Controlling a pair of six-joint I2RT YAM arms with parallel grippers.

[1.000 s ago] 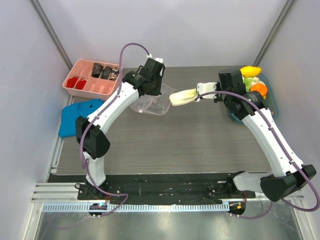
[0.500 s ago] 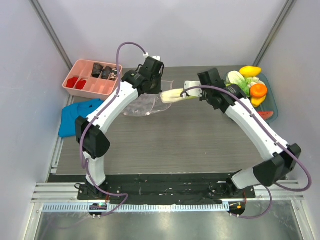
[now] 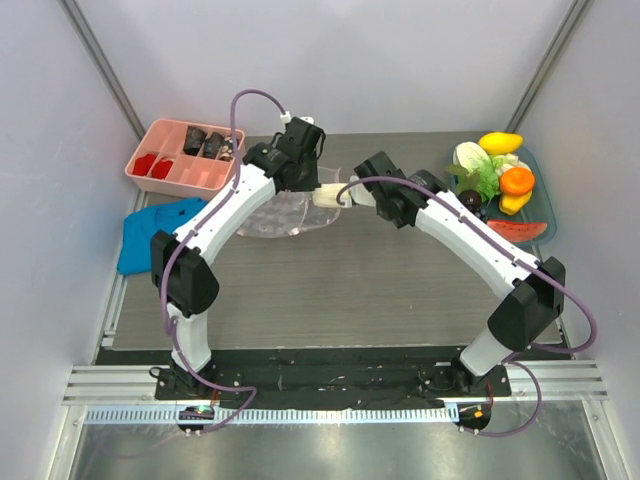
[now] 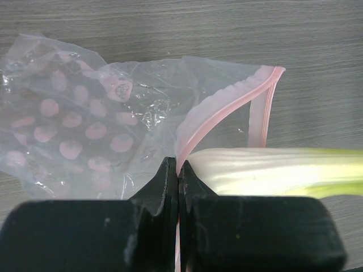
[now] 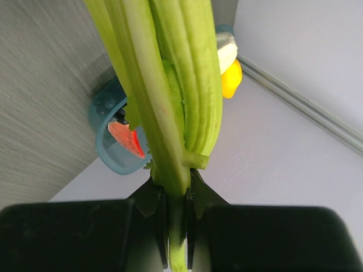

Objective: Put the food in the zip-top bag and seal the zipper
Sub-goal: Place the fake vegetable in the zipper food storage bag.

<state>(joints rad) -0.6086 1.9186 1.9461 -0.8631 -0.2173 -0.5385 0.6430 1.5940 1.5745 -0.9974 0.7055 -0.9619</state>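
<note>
text: none legible | labels: none | brands: none | numbers: none

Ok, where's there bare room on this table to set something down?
The widest bare patch is the table's near half, between the left arm, right arm and zip-top bag. A smaller gap lies at the back, between the right arm and blue tray. Crowded: back left, around pink tray, bag and celery.

Pink tray (image 3: 205, 178), blue cloth (image 3: 160, 232) (crumpled) at left
</note>
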